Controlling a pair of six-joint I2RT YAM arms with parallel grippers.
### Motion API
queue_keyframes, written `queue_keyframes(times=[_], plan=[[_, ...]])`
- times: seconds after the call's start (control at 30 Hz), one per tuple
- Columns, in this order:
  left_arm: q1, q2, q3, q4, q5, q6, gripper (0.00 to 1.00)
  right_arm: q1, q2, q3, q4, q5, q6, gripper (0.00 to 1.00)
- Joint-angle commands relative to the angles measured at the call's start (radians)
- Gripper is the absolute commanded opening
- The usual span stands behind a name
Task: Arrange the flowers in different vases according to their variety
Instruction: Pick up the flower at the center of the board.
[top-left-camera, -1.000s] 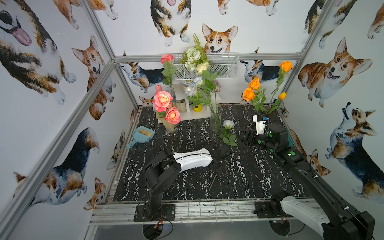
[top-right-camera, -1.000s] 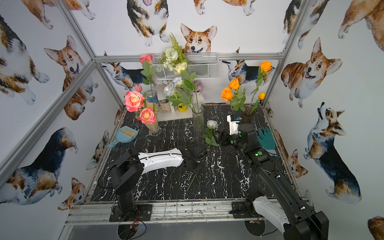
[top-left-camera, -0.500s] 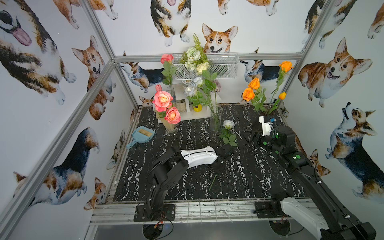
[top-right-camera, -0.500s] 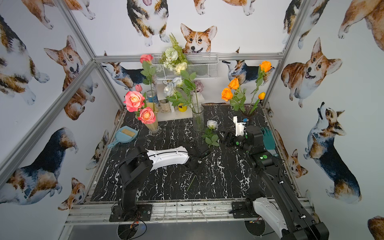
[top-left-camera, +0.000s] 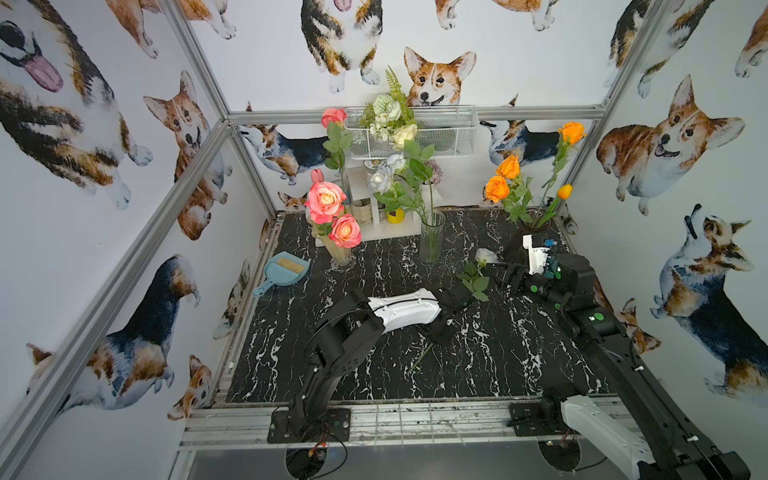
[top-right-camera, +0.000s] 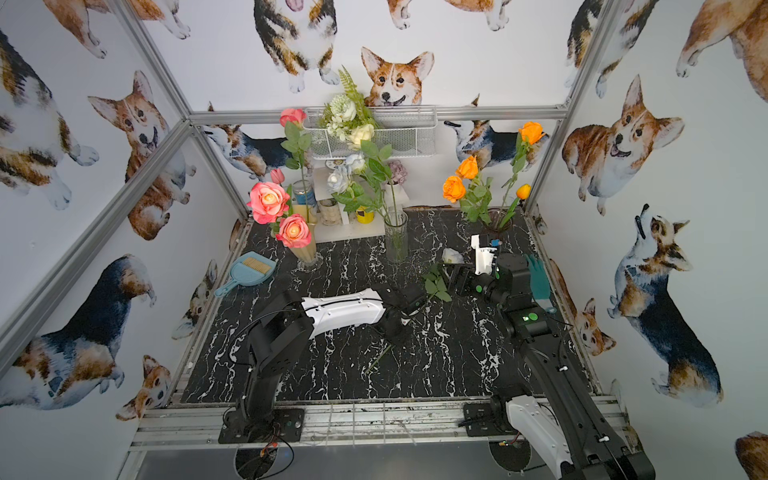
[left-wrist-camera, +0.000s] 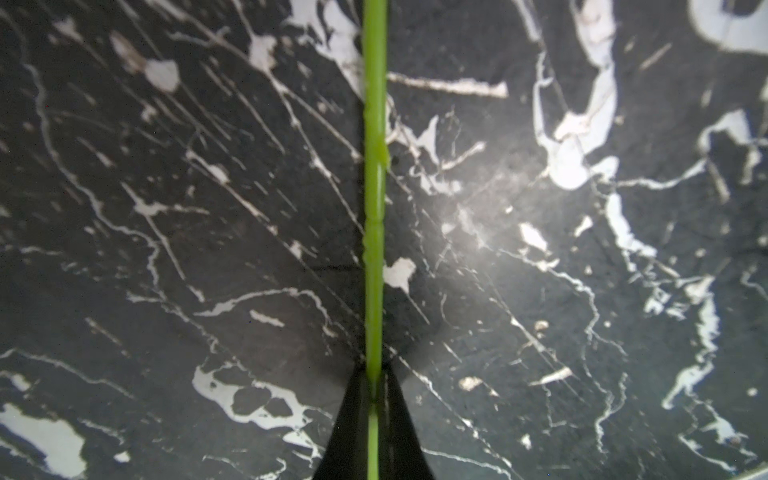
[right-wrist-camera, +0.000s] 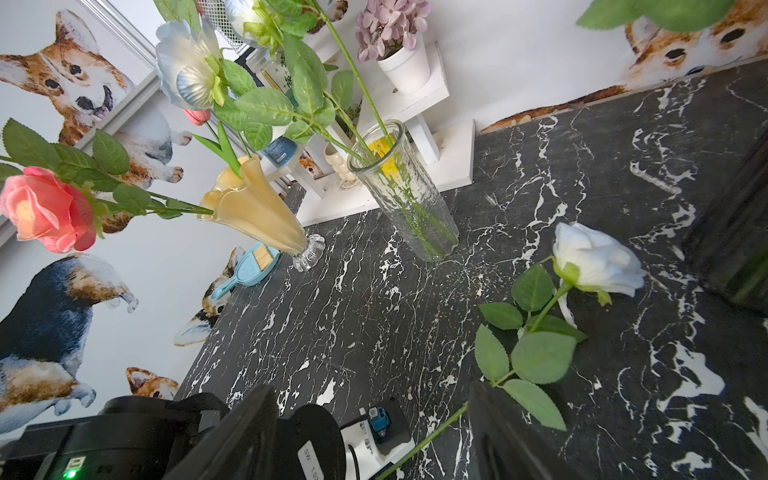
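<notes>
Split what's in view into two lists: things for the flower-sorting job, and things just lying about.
Job: white rose, stem in the shut left gripper; pink flowers; pale-blue roses; orange flowers; cream vase; clear vase; dark vase.

Lying about: dustpan; fern bouquet; wire basket; purple potted plant; teal glove; yellow jar.

dark vase (right-wrist-camera: 731, 241) — cut off, stem (left-wrist-camera: 374, 187) — blurred
</notes>
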Motion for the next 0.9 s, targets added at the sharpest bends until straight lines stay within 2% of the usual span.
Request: queue_keyframes(times=[0.0,0.3,0.63,0.87], plan=[[-0.003,0.012,-0.042,0.058,0.090,-0.014,0.00,0.000,-0.008,-0.008,0.017,-0.013,0.006,0.78],[-0.001,-0.217,-0.148,0.183,-0.059,-0.060,0.00,-0.001,-0.071,-0.084,0.058,-0.060,0.031,0.78],[0.001,-0.435,-0.135,0.274,-0.199,-0.057,0.00,0.013,-0.204,-0.271,0.162,-0.216,0.139,0.75],[0.003,-0.540,-0.164,0.371,-0.179,-0.040,0.00,0.066,-0.231,-0.321,0.262,-0.206,0.205,0.75]])
